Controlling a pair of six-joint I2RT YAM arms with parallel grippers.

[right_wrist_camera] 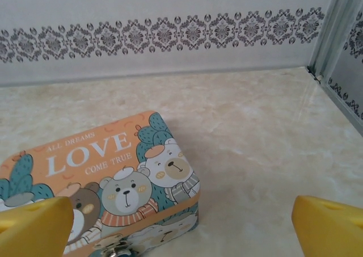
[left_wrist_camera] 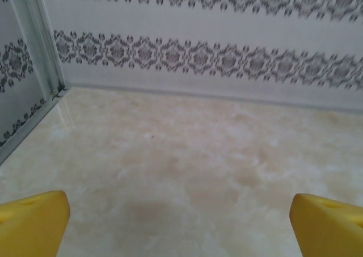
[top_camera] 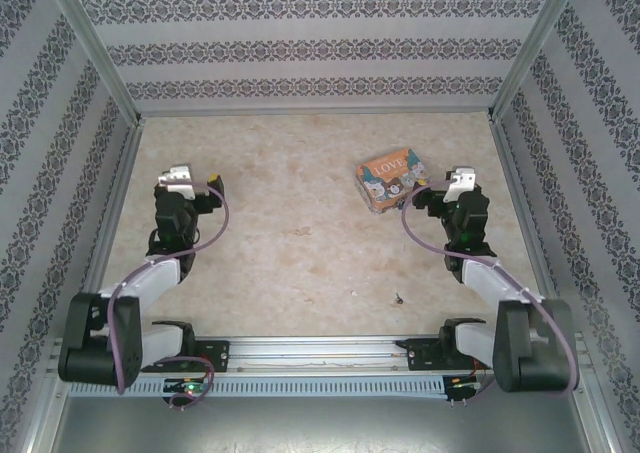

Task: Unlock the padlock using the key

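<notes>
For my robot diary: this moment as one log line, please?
left gripper open, empty | right gripper open, empty, beside tin | tin on table

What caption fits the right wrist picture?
Open right gripper, yellow fingers near an orange rectangular LOVE tin on marbled table.

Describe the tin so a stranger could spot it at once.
On the marbled beige table, look to the far right part. Just left of the right gripper lies the tin. It is a rectangular orange box lettered LOVE with cartoon animals, far bigger than the dark speck nearer the arms.
</notes>
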